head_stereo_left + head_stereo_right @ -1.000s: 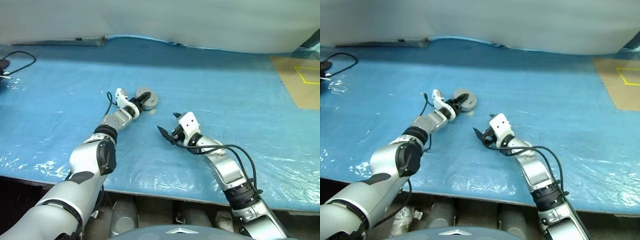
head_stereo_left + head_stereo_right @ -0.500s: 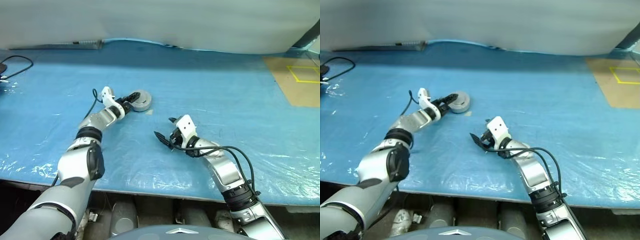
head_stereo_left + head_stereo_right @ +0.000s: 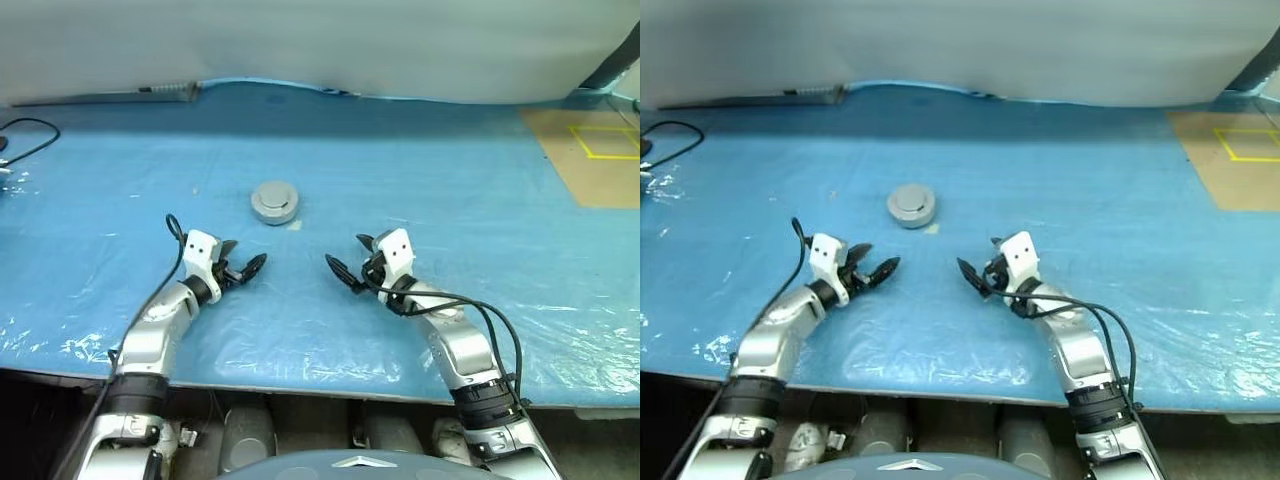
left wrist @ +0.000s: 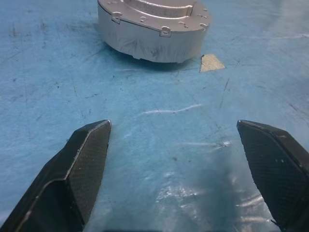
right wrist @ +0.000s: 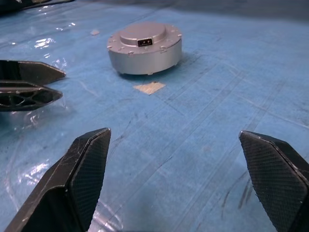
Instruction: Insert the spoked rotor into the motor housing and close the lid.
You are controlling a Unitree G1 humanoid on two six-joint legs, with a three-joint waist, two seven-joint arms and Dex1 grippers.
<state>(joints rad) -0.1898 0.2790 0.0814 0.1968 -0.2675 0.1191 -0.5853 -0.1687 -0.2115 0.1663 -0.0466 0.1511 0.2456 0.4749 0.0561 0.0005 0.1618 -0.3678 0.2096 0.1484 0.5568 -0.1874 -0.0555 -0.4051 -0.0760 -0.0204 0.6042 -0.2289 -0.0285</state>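
head stereo looking down, wrist cameras low, sharing the closed motor housing [image 5: 144,47]

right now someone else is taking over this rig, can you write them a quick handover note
Left gripper: open, empty, low over the blue table cover, short of the motor housing.
Right gripper: open, empty, also short of the housing and clear of it.
Motor housing: sits alone on the cover with its lid closed flat on top; a small tan scrap lies beside it.
Done: lid is shut; the spoked rotor is not to be seen, presumably inside.
Left: apparently nothing but checking the lid is seated.
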